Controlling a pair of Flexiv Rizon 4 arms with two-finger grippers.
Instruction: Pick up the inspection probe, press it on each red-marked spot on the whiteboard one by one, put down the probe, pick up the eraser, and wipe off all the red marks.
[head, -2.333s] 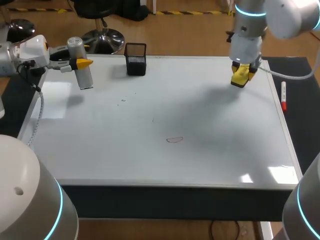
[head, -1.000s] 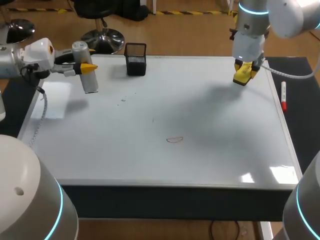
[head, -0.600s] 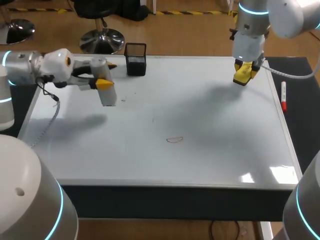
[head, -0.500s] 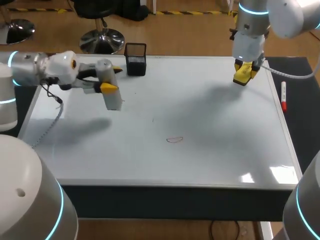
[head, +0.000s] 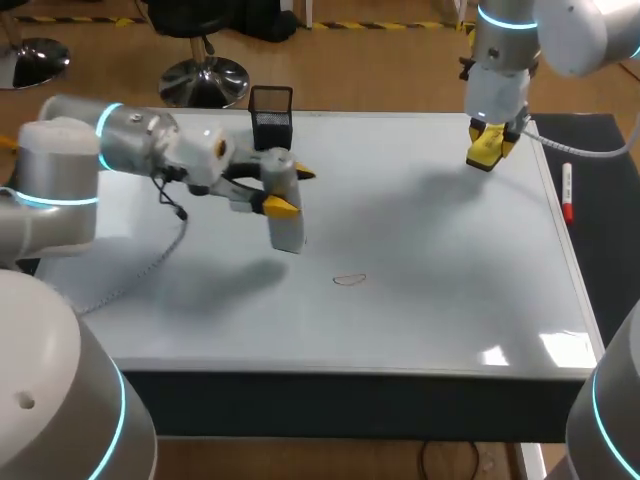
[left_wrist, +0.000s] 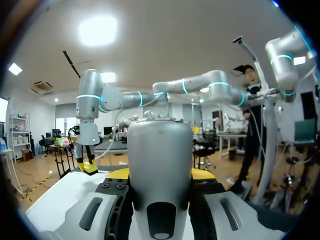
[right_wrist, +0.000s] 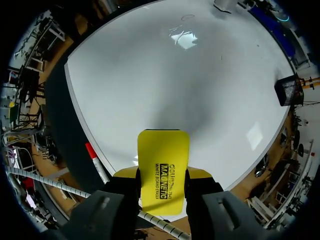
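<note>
The grey cylindrical probe (head: 285, 218) hangs tip-down, slightly tilted, just above the whiteboard (head: 420, 250), with my left gripper (head: 290, 190) shut on it. A small red loop mark (head: 349, 279) lies a little right of and nearer than the probe tip. In the left wrist view the probe (left_wrist: 160, 165) fills the space between the fingers of the left gripper (left_wrist: 160, 175). My right gripper (head: 487, 148) hangs over the board's far right corner, shut on the yellow eraser (head: 483, 147). The right wrist view shows the eraser (right_wrist: 164, 170) clamped between that gripper's fingers (right_wrist: 162, 187).
A black mesh holder (head: 271, 118) stands at the board's far edge, left of centre. A red marker (head: 567, 190) lies on the dark mat right of the board, also seen as the marker (right_wrist: 95, 157) beside the right gripper. Faint specks (head: 247, 200) dot the board.
My left arm has carried the probe from the board's far left edge rightwards and nearer, to near the middle. The right arm with the eraser has barely moved.
</note>
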